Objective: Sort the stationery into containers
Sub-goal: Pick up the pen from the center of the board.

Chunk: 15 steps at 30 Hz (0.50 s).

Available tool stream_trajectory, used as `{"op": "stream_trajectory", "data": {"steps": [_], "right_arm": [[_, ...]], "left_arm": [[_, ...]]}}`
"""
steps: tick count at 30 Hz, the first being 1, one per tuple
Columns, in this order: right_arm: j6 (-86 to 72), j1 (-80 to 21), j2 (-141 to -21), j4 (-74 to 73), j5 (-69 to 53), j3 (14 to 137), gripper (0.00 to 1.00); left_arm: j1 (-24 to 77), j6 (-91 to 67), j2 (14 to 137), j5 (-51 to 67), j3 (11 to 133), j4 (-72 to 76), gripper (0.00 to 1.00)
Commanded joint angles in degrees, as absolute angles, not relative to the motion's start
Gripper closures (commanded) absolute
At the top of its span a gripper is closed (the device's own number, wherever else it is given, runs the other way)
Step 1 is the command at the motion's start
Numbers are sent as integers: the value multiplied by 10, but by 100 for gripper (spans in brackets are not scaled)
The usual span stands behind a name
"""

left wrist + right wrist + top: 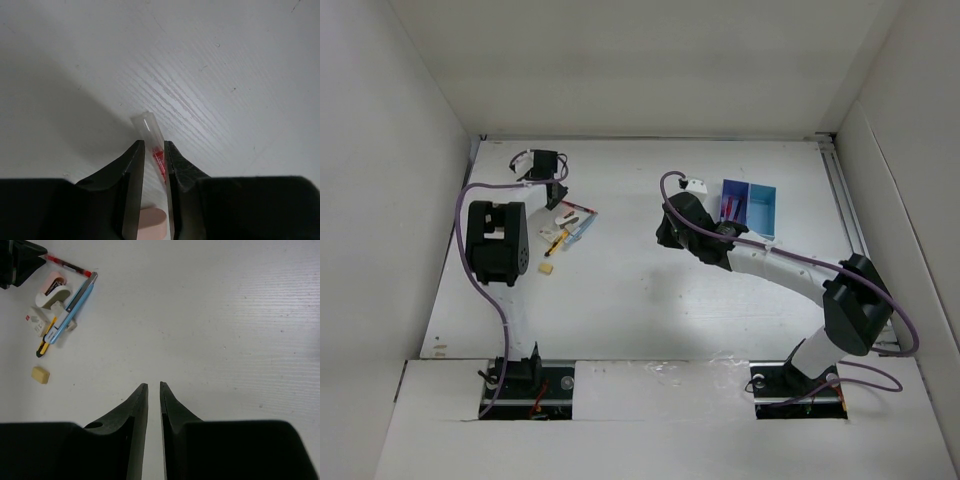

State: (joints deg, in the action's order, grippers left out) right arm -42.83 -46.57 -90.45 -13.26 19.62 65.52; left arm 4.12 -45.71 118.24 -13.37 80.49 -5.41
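Left fingers (154, 142) nearly closed, pinching the red pen (159, 159) just behind its clear cap, low over the worktop (225, 75). Right fingers (153, 385) parted by a narrow slit, holding nothing, above the worktop. Light-blue pen (72, 307) and tan eraser (40, 374) lie in and just outside the left pile, respectively. Dark blue tray (740, 190) and cyan tray (762, 205) sit joined, well apart from it.

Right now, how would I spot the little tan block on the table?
Start on the left half of the white table, where a small pile of pens and bits lies. Closer to the table's near edge than that pile sits the tan block. It is the only piece lying alone, plain tan, touching nothing.
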Motion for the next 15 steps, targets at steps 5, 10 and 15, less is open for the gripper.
{"op": "stream_trajectory", "data": {"steps": [5,10,15], "right_arm": [[-424,-465,-892,-111,196,661,77],[-424,-465,-892,-111,196,661,76],[-424,-465,-887,-111,196,661,76]], "left_arm": [[41,-423,1194,-135,828,-78,84],[54,-403,1206,-174,848,-93,77],[65,-397,1216,-179,860,-107,91]]}}
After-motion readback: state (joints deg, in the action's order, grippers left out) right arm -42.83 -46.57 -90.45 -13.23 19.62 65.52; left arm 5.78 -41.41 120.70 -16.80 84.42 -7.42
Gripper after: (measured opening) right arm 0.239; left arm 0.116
